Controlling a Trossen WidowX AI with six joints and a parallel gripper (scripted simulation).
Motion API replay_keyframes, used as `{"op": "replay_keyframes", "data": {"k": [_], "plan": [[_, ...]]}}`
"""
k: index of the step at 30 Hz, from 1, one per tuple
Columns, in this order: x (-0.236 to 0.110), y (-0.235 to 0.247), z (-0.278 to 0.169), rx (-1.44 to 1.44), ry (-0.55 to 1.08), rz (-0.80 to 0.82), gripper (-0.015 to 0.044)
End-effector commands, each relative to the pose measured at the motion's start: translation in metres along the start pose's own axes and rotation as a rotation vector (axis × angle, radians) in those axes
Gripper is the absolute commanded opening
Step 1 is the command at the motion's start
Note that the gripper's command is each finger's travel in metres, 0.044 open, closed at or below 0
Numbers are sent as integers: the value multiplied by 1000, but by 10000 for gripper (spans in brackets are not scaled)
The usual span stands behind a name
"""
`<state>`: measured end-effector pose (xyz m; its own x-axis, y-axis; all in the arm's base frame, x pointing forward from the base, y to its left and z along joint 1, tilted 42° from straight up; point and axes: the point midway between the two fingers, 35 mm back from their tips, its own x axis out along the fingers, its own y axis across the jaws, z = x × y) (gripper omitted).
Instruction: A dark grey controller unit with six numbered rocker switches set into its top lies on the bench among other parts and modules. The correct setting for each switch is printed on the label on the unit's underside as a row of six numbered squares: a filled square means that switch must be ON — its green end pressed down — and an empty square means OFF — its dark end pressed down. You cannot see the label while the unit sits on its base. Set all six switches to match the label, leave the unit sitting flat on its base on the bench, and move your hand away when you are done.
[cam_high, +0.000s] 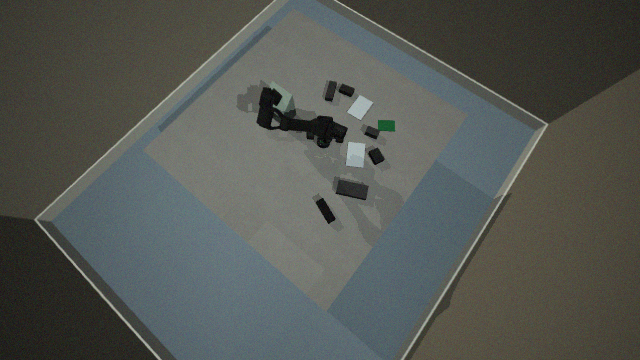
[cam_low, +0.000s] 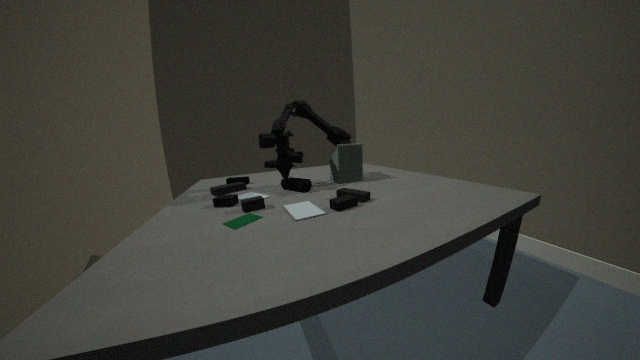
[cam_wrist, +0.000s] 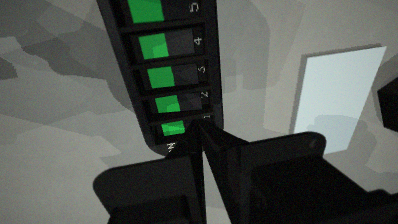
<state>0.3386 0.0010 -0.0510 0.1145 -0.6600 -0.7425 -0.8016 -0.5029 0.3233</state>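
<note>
The dark grey controller unit (cam_wrist: 172, 75) (cam_low: 296, 184) lies flat on the table. In the wrist view its switches 1 to 5 show in a row, green ends on the left and dark numbered ends on the right. My gripper (cam_wrist: 197, 124) (cam_low: 286, 176) (cam_high: 324, 143) is shut on nothing and points straight down. Its closed fingertips rest at the dark end of switch 1, at the near end of the unit. Switch 6 is out of the wrist view. In the top view the arm hides most of the unit.
Two white cards (cam_high: 360, 107) (cam_high: 355, 154) (cam_wrist: 335, 95) and a green card (cam_high: 386, 125) (cam_low: 242, 220) lie to one side of the unit. Several dark modules (cam_high: 352, 189) (cam_high: 325, 210) (cam_low: 349, 198) are scattered around. A grey-green block (cam_low: 347, 162) stands by the arm's base.
</note>
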Motion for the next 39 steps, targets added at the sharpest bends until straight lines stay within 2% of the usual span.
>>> {"op": "replay_keyframes", "data": {"k": [1, 8, 13, 19, 24, 39], "plan": [[2, 1, 1, -6, 2, 5, 0], [-1, 1, 1, -3, -1, 3, 0], [-43, 0, 1, -6, 0, 4, 0], [-43, 1, 4, -6, 0, 4, 0], [-47, 11, 52, -7, -2, 4, 0], [-47, 11, 51, -7, -2, 4, 0]]}}
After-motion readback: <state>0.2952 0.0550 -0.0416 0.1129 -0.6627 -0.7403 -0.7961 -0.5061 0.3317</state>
